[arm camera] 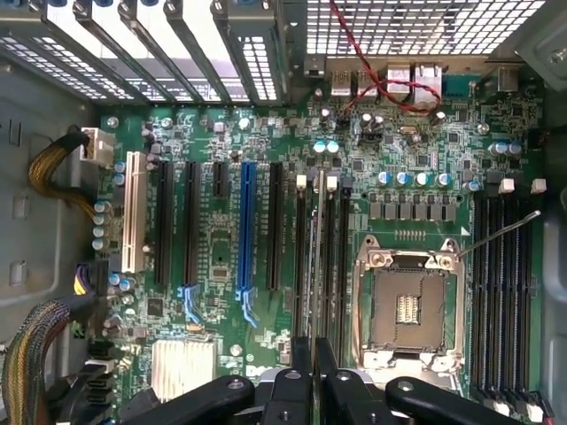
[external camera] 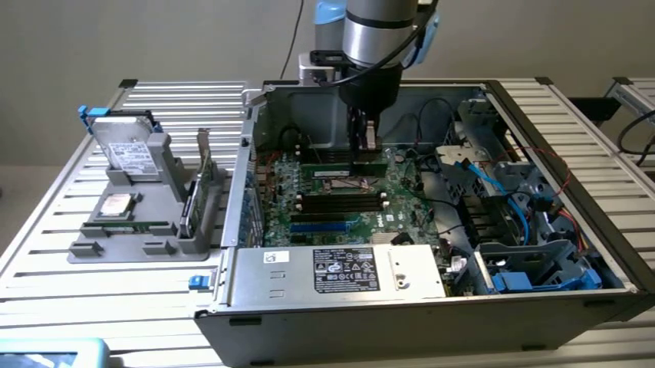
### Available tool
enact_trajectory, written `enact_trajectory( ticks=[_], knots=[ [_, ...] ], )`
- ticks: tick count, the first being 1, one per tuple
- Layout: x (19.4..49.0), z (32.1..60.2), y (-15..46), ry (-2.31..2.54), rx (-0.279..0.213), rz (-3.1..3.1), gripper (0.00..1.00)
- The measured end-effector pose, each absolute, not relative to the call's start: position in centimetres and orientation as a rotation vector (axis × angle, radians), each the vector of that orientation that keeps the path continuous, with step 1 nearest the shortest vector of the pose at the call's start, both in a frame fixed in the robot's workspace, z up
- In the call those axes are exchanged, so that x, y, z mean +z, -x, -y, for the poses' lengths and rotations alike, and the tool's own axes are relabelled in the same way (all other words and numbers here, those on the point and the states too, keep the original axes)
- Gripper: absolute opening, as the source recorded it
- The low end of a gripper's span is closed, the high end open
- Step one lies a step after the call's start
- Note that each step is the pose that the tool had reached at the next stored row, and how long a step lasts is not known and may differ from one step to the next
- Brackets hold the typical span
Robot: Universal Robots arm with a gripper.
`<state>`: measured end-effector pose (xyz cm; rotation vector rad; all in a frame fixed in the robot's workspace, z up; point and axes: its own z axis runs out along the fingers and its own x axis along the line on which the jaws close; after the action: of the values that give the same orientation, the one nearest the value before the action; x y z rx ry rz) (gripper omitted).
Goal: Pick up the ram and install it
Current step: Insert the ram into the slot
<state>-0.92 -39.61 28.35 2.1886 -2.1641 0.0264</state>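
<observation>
My gripper point(external camera: 366, 146) reaches down into the open computer case point(external camera: 256, 138), over the green motherboard point(external camera: 338, 207). It is shut on the ram point(external camera: 343, 163), a slim green strip that lies level above the board's near memory slots. In the wrist view the two dark fingers point(arm camera: 301, 359) stand close together at my gripper point(arm camera: 314, 347). The ram point(arm camera: 315, 266) shows edge-on as a thin line running along the black slots point(arm camera: 330, 266) beside the processor socket point(arm camera: 407, 301). Whether the strip touches a slot I cannot tell.
On the exterior view's left, a grey holder point(external camera: 103, 249) carries a silver hard drive point(external camera: 128, 149) and a tall green expansion card point(external camera: 199, 184). A silver power supply point(external camera: 338, 272) fills the case's near side. Blue cables point(external camera: 492, 184) and drive cages crowd the exterior view's right.
</observation>
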Motion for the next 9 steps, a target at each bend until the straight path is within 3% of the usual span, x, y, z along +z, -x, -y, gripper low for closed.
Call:
enact_trajectory(
  ticks=[9],
  knots=[
    [27.27, 39.61, 0.92, -2.190, 0.026, 2.163, 0.13]
  ],
)
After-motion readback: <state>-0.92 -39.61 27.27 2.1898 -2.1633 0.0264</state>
